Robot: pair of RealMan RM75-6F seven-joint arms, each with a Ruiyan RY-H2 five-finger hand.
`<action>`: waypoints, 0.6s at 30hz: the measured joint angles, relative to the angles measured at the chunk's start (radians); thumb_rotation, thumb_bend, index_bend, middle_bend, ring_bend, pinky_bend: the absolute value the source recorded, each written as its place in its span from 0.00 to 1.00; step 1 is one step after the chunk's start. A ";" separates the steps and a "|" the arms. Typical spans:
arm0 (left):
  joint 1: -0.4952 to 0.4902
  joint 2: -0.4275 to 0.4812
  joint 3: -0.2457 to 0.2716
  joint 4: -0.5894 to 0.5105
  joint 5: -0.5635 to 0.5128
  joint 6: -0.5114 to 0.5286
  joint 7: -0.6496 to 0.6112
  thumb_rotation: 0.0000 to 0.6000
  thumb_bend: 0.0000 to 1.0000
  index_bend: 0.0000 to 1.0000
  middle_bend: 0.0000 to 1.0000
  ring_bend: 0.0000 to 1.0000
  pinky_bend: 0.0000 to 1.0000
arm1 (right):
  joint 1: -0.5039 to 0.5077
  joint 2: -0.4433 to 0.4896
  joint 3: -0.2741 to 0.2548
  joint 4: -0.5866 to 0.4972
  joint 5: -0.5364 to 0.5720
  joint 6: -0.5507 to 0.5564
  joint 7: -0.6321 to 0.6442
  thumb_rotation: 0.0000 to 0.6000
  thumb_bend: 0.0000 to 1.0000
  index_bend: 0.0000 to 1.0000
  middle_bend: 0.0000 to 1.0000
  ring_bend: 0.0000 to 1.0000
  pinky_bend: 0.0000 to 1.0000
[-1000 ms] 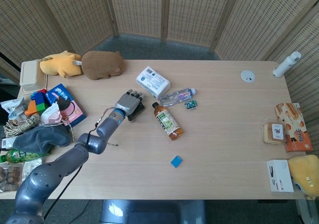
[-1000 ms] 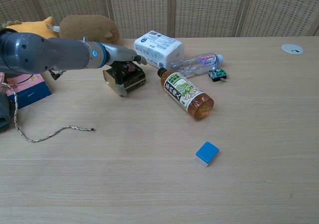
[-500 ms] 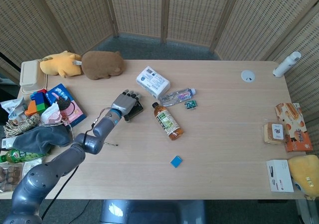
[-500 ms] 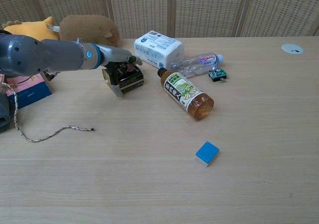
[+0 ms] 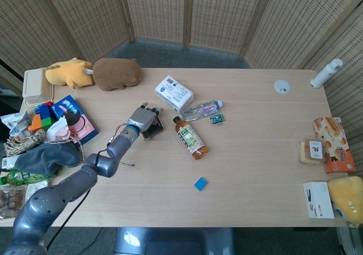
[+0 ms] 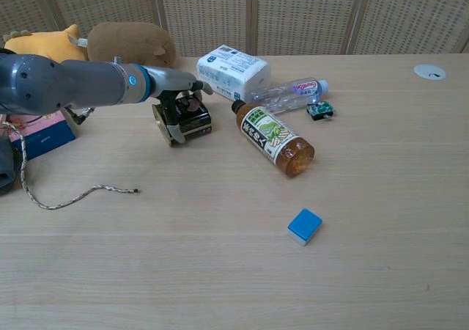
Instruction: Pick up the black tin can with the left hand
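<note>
The black tin can with gold rim (image 6: 185, 120) (image 5: 153, 127) is lying on its side just left of the brown tea bottle (image 6: 276, 138). It is enclosed from above by the curled fingers of the left hand (image 6: 178, 93) (image 5: 143, 118).

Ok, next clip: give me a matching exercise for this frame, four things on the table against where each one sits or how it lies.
Things:
1. black tin can
2. blue block
3. tea bottle
4. brown plush toy

Places or states:
A. alone on bare wood, nearest the chest camera
B. at the table's far edge, beside a yellow plush toy
C. under the left hand, its fingers down around it
D. lying on its side, cap pointing away from the chest camera

Pairs: 1-C, 2-A, 3-D, 4-B
</note>
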 measured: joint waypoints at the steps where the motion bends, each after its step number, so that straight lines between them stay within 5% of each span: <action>1: 0.002 0.003 -0.001 -0.007 -0.003 0.001 -0.001 1.00 0.00 0.04 0.24 0.54 0.08 | 0.000 0.000 0.001 0.001 0.000 0.000 0.001 1.00 0.02 0.00 0.00 0.00 0.00; 18: 0.034 0.041 -0.026 -0.110 -0.064 0.075 -0.008 1.00 0.00 0.16 0.35 0.67 0.34 | -0.006 -0.004 0.005 0.015 -0.009 0.002 0.021 1.00 0.02 0.00 0.00 0.00 0.00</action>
